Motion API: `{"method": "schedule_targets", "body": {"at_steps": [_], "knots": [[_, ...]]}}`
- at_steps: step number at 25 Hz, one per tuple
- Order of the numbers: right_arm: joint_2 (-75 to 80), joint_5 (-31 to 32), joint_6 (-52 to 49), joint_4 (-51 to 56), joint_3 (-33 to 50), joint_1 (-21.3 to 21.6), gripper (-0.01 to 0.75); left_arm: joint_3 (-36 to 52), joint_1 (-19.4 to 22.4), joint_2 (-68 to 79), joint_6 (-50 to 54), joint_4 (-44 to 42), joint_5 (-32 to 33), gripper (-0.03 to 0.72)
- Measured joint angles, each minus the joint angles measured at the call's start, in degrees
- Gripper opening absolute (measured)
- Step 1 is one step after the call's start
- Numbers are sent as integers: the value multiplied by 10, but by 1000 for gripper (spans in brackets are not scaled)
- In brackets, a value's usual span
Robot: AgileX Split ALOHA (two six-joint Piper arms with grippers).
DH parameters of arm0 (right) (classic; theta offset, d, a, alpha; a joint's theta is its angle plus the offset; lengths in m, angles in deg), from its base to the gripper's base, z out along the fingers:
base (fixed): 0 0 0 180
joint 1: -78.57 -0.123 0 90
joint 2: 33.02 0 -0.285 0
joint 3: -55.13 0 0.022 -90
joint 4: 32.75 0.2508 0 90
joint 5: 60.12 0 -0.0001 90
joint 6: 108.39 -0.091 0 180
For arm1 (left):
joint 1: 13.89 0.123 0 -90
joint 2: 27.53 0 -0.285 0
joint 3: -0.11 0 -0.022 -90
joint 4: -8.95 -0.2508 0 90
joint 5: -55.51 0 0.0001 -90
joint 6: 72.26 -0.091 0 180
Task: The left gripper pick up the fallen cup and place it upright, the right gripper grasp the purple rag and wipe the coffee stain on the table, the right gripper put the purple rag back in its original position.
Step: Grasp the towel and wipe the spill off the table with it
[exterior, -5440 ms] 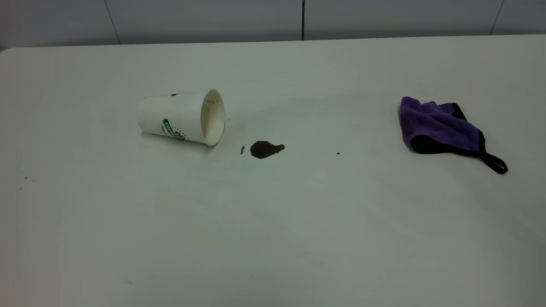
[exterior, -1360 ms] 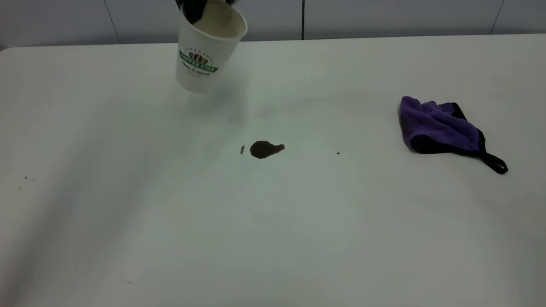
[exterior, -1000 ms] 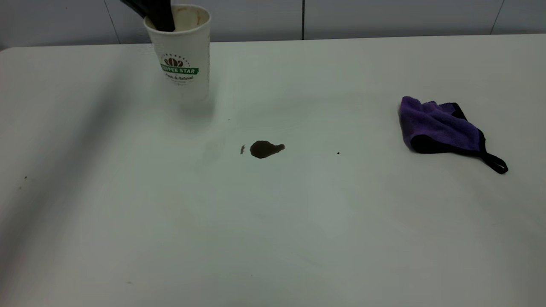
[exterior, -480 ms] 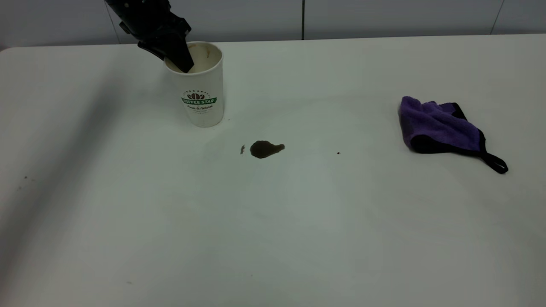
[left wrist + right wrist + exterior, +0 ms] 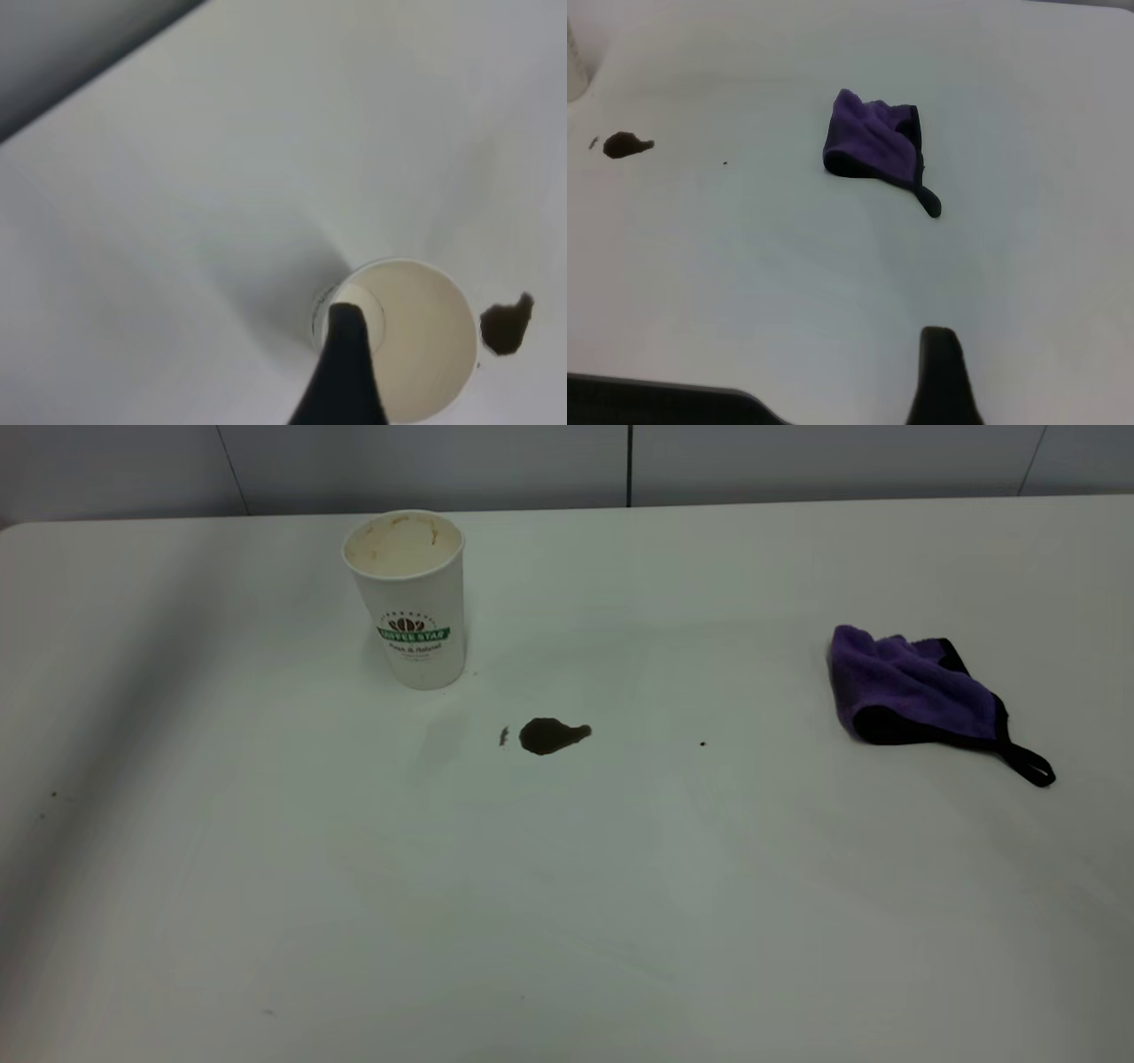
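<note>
White surface [image 5: 567,912] carries the cup [image 5: 409,602], upright, directly beneath the left tool [image 5: 344,372], which holds nothing; how far it's open, I cannot tell.

The cup [image 5: 407,599], which lay on its side at centre left, was lifted and set upright at upper left of the tabletop [image 5: 567,886]; the left end effector [image 5: 341,376] released it and left the exterior frame.

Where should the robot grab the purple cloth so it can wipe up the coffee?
Probably the bunched purple middle of the purple rag, coming straight down from above. It lies in a soft heap on the table, so fingers can pinch a fold there; the thin black loop strap would let it dangle.
</note>
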Motion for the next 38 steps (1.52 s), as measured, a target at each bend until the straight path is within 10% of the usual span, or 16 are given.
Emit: {"method": "schedule_targets", "body": {"at_steps": [6,20,38], "knots": [[0,0,0,0,0,0,571,31,0,-127,133,-74,0,569],[0,0,0,1,0,0,571,568,-16,-550,146,-98,0,314],[0,0,0,1,0,0,571,1084,39,-1096,167,-139,-27,242]]}}
